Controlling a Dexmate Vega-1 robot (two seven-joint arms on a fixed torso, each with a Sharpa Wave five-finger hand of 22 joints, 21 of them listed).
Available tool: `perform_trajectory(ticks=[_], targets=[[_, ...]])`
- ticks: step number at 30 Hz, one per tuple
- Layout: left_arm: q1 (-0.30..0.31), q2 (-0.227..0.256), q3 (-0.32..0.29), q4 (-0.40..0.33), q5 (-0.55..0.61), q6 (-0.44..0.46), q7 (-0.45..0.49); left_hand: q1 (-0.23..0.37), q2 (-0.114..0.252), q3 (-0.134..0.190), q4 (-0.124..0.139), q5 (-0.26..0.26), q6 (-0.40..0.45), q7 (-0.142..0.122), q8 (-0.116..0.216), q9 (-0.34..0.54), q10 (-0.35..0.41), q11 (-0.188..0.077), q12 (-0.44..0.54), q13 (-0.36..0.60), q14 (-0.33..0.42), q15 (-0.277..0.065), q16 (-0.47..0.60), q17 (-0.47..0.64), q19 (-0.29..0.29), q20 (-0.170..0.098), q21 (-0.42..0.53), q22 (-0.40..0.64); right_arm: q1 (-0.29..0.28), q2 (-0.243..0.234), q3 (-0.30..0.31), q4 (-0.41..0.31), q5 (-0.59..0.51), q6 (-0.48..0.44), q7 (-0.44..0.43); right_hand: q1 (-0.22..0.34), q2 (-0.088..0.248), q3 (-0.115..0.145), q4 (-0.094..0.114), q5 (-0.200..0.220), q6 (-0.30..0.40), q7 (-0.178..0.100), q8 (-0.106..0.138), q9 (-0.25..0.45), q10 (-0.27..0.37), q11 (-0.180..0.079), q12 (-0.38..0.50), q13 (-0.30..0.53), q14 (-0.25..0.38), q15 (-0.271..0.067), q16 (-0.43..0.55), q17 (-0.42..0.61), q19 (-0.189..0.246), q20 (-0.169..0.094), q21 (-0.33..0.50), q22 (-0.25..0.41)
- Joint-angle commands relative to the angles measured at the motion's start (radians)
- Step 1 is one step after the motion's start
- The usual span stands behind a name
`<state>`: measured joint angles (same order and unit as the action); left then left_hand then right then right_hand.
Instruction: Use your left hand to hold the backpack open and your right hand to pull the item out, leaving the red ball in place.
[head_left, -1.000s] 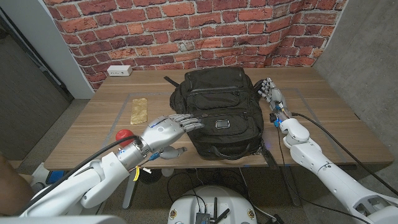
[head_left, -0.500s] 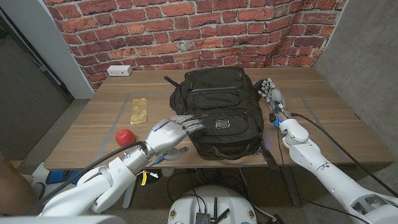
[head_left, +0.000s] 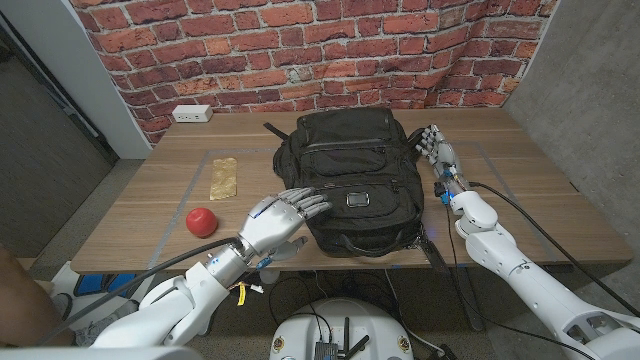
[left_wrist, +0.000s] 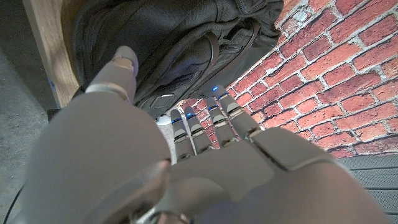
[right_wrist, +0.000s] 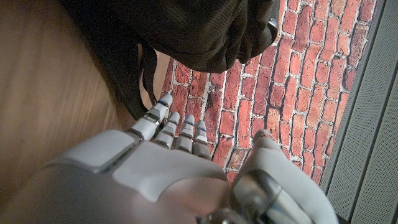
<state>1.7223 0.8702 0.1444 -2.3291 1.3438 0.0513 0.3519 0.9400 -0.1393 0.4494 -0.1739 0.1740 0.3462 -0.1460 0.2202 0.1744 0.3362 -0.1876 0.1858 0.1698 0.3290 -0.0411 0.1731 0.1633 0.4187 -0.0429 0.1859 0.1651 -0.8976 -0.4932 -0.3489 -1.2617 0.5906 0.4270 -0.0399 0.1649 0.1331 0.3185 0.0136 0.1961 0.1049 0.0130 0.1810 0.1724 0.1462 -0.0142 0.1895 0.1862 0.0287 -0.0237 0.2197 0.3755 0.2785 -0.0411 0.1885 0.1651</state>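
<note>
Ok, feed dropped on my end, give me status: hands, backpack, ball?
Left hand open, fingers at backpack front, no grip. Right hand open beside the bag. Backpack looks closed. Red ball on the table, apart.

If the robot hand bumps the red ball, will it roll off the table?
Probably it would roll. The red ball looks round and smooth, and nothing beside it on the wooden table would stop it. It sits fairly near the table's front edge, so a nudge that way might send it off. It looks small, so likely light and easy to move.
</note>
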Motion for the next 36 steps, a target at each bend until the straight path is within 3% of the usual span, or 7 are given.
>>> perform_trajectory(ticks=[1, 15, 36], targets=[[-0.073, 0.042, 0.129, 0.043, 0.003, 0.109, 0.067, 0.013, 0.001, -0.008, 0.002, 0.002, 0.014, -0.003, 0.007, 0.004, 0.015, -0.002, 0.008, 0.005, 0.013, -0.173, 0.007, 0.003, 0.012, -0.168, 0.006, 0.003, -0.013, -0.006, 0.008, -0.005, 0.006, 0.01, 0.003, -0.006, 0.021, 0.007, 0.001, -0.001, -0.002, -0.001, 0.005, 0.003, 0.005, 0.001, 0.003, 0.002, 0.005, -0.003, 0.003, 0.002, 0.009, -0.002, 0.0, 0.002], [-0.155, 0.065, 0.246, 0.081, -0.017, 0.184, 0.104, 0.035, 0.018, -0.021, 0.005, 0.005, 0.051, -0.006, 0.014, 0.005, 0.046, -0.007, 0.011, 0.005, 0.031, -0.174, 0.008, 0.003, 0.03, -0.168, 0.008, 0.004, -0.021, -0.01, 0.01, -0.005, 0.013, 0.007, 0.011, -0.007, 0.021, 0.009, -0.001, -0.001, -0.002, -0.001, 0.005, 0.003, 0.005, 0.002, 0.003, 0.002, 0.005, -0.003, 0.004, 0.001, 0.009, -0.001, 0.0, 0.002], [-0.254, 0.075, 0.335, 0.125, -0.062, 0.246, 0.158, 0.077, 0.058, -0.067, 0.012, 0.012, 0.174, -0.019, 0.027, 0.006, 0.157, -0.017, 0.016, 0.005, 0.117, -0.18, 0.016, 0.007, 0.097, -0.166, 0.018, 0.006, -0.008, -0.001, 0.005, 0.01, 0.015, 0.006, 0.018, -0.009, 0.022, 0.012, -0.002, -0.002, -0.002, -0.001, 0.005, 0.003, 0.005, 0.001, 0.003, 0.002, 0.005, -0.002, 0.005, 0.0, 0.009, -0.002, 0.0, 0.002]])
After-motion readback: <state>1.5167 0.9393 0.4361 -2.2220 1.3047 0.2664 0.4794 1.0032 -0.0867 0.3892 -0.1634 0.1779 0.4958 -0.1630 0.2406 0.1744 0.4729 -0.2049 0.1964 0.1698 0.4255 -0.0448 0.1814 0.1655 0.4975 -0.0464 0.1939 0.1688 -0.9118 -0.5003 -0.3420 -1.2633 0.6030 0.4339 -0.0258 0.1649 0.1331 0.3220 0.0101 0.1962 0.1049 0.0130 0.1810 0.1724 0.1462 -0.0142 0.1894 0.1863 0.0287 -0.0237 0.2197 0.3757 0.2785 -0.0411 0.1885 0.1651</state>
